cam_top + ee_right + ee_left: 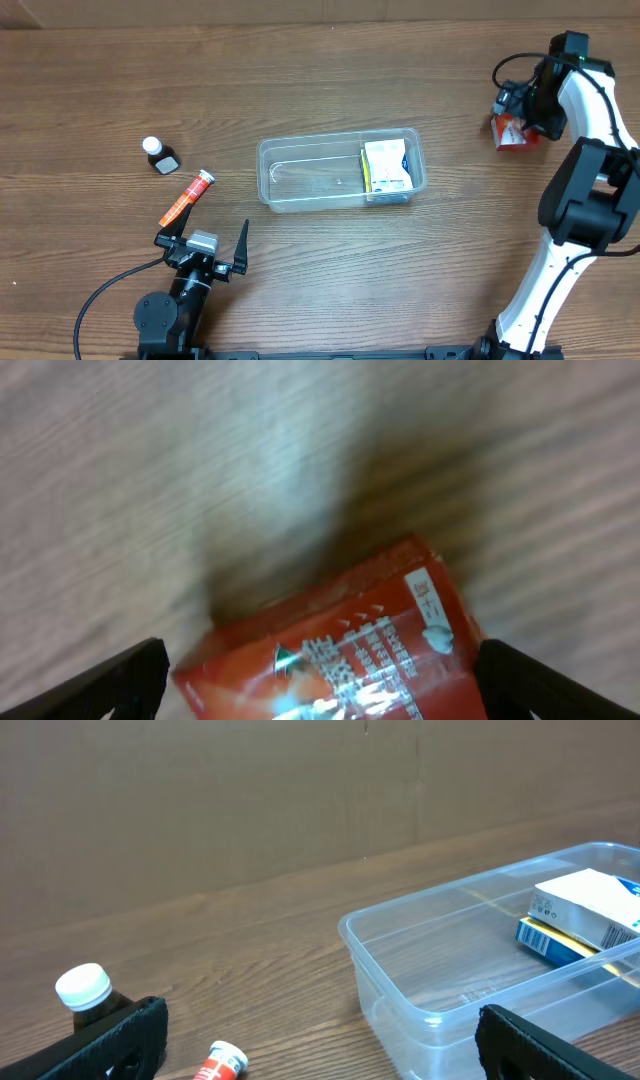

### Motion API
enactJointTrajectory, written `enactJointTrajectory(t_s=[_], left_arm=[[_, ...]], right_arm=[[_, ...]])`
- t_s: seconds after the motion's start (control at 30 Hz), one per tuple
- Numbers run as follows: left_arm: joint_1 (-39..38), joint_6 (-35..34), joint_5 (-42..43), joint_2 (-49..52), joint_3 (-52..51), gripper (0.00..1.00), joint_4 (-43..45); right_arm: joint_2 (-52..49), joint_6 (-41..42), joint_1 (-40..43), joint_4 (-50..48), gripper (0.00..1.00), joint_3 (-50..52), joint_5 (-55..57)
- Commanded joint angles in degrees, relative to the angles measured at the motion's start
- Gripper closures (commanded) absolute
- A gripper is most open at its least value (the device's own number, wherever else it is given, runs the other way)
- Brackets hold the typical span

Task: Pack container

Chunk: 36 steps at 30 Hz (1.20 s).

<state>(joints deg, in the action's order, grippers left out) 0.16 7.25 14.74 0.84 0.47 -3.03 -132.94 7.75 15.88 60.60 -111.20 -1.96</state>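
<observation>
The container (340, 170) is seen in the middle of the overhead picture, on the wooden table (320, 60). At its right end a white box (387, 166) has been put inside. A blue and yellow part is seen under the white top. It cannot be told if this is one box or two stacked. The rest of the container is bare, so the packing is judged to be only just begun.

Three things are seen outside it:
- A small dark bottle (158, 156) with a white cap is stood at the left of the overhead picture.
- An orange tube (187, 198) with a white cap is laid just below the bottle.
- A red box (515, 132) is laid far off at the upper right.

All three are judged to be left to pack.

The left gripper (205, 240) is held wide open at the lower left, near the tube, with nothing in it. The right gripper (322, 660) is held open over the red box, with one finger on each side. No squeeze on the box is seen.

White writing is seen on the red box, but the right wrist picture is blurred and it cannot be read. Small dark print is seen on the white box, too tiny to read. No brand can be made out on the tube or the bottle.
</observation>
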Motion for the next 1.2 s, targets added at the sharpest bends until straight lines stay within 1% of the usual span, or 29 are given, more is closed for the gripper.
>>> enactJointTrajectory(t_s=[0.0,0.1,0.17,0.2,0.23,0.27,0.33,0.47,0.5,0.6,0.7,0.8,0.9,1.03,1.17], left_arm=[[0.61,0.46,-0.31,-0.57,-0.2,0.0,0.09],[0.61,0.46,-0.31,-0.57,-0.2,0.0,0.09],[0.61,0.46,-0.31,-0.57,-0.2,0.0,0.09],[0.61,0.46,-0.28,-0.57,-0.2,0.0,0.09],[0.61,0.46,-0.28,-0.57,-0.2,0.0,0.09],[0.61,0.46,-0.28,-0.57,-0.2,0.0,0.09],[0.61,0.46,-0.31,-0.57,-0.2,0.0,0.09],[0.61,0.46,-0.31,-0.57,-0.2,0.0,0.09],[0.61,0.46,-0.28,-0.57,-0.2,0.0,0.09],[0.61,0.46,-0.31,-0.57,-0.2,0.0,0.09],[0.61,0.46,-0.28,-0.57,-0.2,0.0,0.09],[0.61,0.46,-0.31,-0.57,-0.2,0.0,0.09],[0.61,0.46,-0.28,-0.57,-0.2,0.0,0.09],[0.61,0.46,-0.31,-0.57,-0.2,0.0,0.09],[0.61,0.46,-0.31,-0.57,-0.2,0.0,0.09]], right_arm=[[1.33,3.04,-0.46,10.51,0.0,-11.45,-2.01],[3.58,2.99,-0.44,19.15,0.0,-16.46,-4.46],[4.48,2.8,-0.44,21.97,0.0,-16.52,-13.18],[4.46,0.17,-0.44,24.15,0.0,-16.52,-16.15],[4.46,-0.15,-0.44,26.95,0.0,-16.48,-15.15],[4.46,3.48,-0.37,28.68,0.0,-16.48,-13.35],[4.46,20.65,-0.07,31.1,0.0,-16.48,-6.4],[4.46,42.51,-1.51,29.11,0.0,-16.37,3.98],[4.46,45.62,-2.08,27.71,0.0,-16.35,5.46],[4.46,50.12,-4.44,22.88,0.0,-14.29,7.3],[4.42,54.66,-5.68,17.73,0.0,-7.76,8.9],[4.37,55.76,-4.87,13.29,0.0,-1.14,8.79],[4.35,54.75,-3.61,8.92,0.0,3.5,8.35],[4.35,54.38,-2.93,2.69,0.0,6.58,8.33],[4.33,51.91,-2.95,-2.75,0.0,6.95,6.75]])
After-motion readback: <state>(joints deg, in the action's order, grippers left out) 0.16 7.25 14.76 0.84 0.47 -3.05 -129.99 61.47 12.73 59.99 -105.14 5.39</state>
